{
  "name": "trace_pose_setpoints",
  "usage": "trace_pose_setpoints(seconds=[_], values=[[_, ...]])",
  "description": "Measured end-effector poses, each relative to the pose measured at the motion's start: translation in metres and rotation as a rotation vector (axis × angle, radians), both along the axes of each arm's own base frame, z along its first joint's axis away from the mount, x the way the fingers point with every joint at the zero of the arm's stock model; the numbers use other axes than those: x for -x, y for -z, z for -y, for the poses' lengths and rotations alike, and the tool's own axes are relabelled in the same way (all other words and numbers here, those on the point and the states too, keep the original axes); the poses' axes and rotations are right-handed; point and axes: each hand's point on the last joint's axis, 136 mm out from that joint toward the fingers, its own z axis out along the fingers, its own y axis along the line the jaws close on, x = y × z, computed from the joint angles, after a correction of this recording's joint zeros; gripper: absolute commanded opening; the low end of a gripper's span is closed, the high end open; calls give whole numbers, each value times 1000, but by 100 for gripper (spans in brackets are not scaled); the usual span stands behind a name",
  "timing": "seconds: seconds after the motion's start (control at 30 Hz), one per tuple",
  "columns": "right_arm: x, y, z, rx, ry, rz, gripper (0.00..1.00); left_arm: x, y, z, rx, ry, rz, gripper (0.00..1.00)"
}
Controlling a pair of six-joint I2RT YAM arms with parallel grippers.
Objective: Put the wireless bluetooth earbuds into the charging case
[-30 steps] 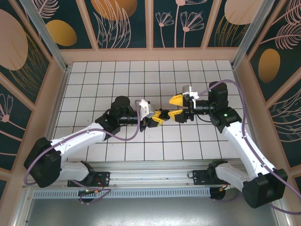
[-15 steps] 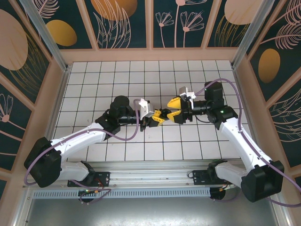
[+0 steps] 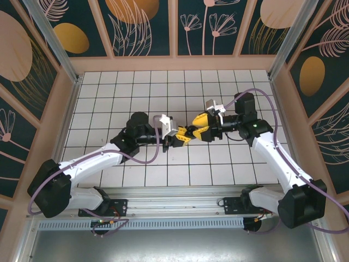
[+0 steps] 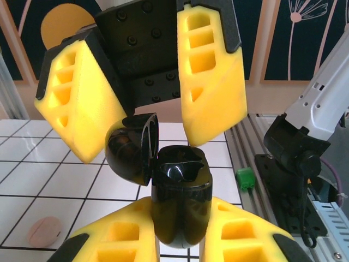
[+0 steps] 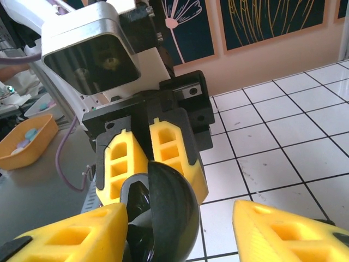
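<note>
Clamping the black charging case [image 4: 181,202] from both sides, the left gripper [image 4: 180,232] holds it upright above the table, fingers tight against its body. The case's lid [image 4: 131,147] stands swung open on its hinge. The inside is glossy and dark, so whether anything sits in it cannot be told. The right gripper [image 5: 180,224] faces the left one with its jaws apart, and the lid sits between its two yellow fingers, one finger close beside the lid and the other well clear of it. Off past the table edge, in the right wrist view, an orange bowl [image 5: 27,139] holds a few small pale pieces — too blurred to name.

Compared with a second ago, the right gripper has moved in toward the left one and its fingers stand closer together. The left arm and the case have not shifted.

The table [image 3: 109,93] is white, ruled into square tiles by dark lines. A round pink reflection shows on one tile below the case. Pale wooden frames wall the cell — dark teal panels with leaf and flower drawings fill them. An aluminium rail [image 3: 174,210] runs along the near edge by the arm bases.
</note>
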Motion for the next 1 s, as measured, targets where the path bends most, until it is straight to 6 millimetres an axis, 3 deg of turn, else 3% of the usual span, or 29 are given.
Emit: trace_pose_setpoints(seconds=[0.23, 0.47, 0.67, 0.83, 1.0], values=[[-18, -5, 3, 44, 135, -47, 57, -17, 22, -27, 75, -112, -80, 12], [-55, -3, 15, 156, 375, -107, 50, -38, 33, -60, 162, -249, -131, 11], [-96, 35, 18, 344, 523, -227, 48, -49, 43, -86, 209, -341, -150, 11], [-98, 80, 9, 512, 467, -199, 48, -49, 54, -99, 227, -391, -159, 11], [-107, 102, 4, 609, 366, -64, 46, -49, 60, -108, 247, -445, -153, 9]])
